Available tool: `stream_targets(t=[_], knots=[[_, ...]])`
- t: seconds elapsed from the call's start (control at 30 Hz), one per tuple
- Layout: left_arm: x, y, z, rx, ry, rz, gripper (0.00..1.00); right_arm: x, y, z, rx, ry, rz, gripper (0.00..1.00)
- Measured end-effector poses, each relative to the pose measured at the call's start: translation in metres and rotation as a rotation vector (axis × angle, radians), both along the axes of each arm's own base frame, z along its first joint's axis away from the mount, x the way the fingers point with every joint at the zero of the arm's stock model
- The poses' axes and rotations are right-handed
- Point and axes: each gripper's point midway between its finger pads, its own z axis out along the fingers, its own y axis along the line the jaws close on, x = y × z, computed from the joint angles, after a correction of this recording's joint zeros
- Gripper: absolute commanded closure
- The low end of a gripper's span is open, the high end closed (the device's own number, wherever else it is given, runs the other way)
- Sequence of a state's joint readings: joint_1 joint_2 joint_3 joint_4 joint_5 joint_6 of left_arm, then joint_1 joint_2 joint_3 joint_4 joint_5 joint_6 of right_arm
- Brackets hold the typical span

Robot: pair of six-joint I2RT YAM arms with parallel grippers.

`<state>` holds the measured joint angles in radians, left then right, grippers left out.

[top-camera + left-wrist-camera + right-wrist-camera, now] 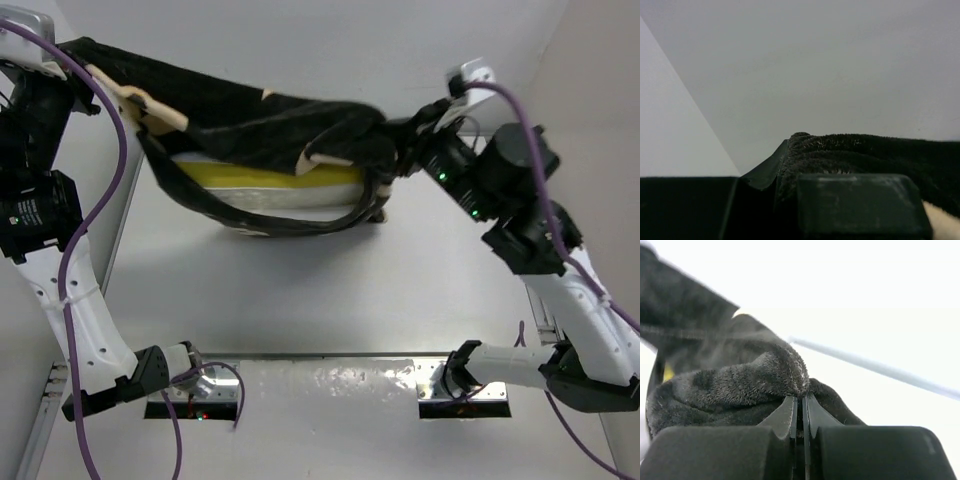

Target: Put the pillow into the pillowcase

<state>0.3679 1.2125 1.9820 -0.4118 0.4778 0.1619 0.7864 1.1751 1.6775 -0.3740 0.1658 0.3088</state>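
Left fingers [855, 205] and right fingers [782, 420] clamp the limp, velvety pillowcase [270, 120] at 10 and 3 o'clock. The pillow [260, 178], probably light and springy, sits partly inside.

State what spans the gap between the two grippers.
The black velvety flower-printed pillowcase, stretched between them, with the cream, yellow-banded pillow showing in its opening; top view.

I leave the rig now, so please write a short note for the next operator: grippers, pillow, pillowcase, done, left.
Left gripper: shut on the pillowcase, left end.
Right gripper: shut on its right end.
The case hangs stretched between them over the table.
Pillow lies in its open mouth, yellow side showing.
Done: pillow partly in.
Left: cover it fully, then release.
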Motion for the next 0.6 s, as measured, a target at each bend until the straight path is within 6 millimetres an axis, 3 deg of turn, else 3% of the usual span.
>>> stream_targets(t=[0.07,0.2,0.3,0.5,0.6], knots=[[0.0,-0.002,0.0,0.009,0.001,-0.012,1.0,0.006,-0.017,0.027,-0.007,-0.058,-0.064,1.0],[0.001,-0.005,0.0,0.015,0.001,-0.029,1.0,0.024,-0.042,0.061,-0.049,-0.149,-0.183,1.0],[0.004,-0.001,0.003,0.004,0.002,-0.027,1.0,0.033,-0.051,0.073,-0.089,-0.195,-0.237,1.0],[-0.002,0.017,0.045,0.043,-0.102,0.043,1.0,0.026,-0.063,0.093,-0.128,-0.303,-0.271,1.0],[-0.012,0.015,0.059,0.061,-0.156,0.036,1.0,0.024,-0.069,0.089,-0.185,-0.346,-0.292,1.0]])
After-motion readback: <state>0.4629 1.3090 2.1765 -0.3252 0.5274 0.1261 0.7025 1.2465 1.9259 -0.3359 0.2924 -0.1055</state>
